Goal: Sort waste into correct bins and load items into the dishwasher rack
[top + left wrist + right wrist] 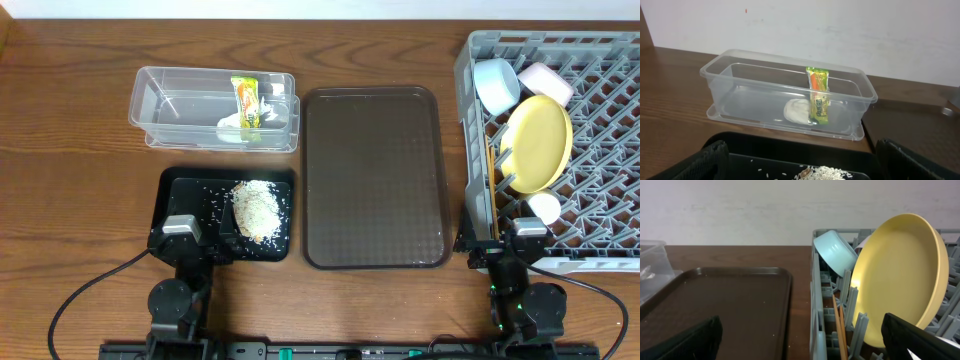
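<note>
The clear tub (160,100) at the back left holds the green-and-yellow wrapper (246,102) and the white paper scrap (232,127); both also show in the left wrist view, wrapper (818,95) and scrap (797,110). The black tray (185,195) holds the rice heap (254,207). The grey rack (600,160) at the right holds the yellow plate (538,143), light blue bowl (495,84), pale pink bowl (546,82), small white cup (544,207) and chopsticks (839,325). My left gripper (205,240) is open and empty at the tray's near edge. My right gripper (503,248) is open and empty at the rack's near left corner.
A large dark brown serving tray (375,175) lies between the bins and the rack; it also shows in the right wrist view (725,300). Loose rice grains are scattered on the black tray. A pale wall stands behind the table.
</note>
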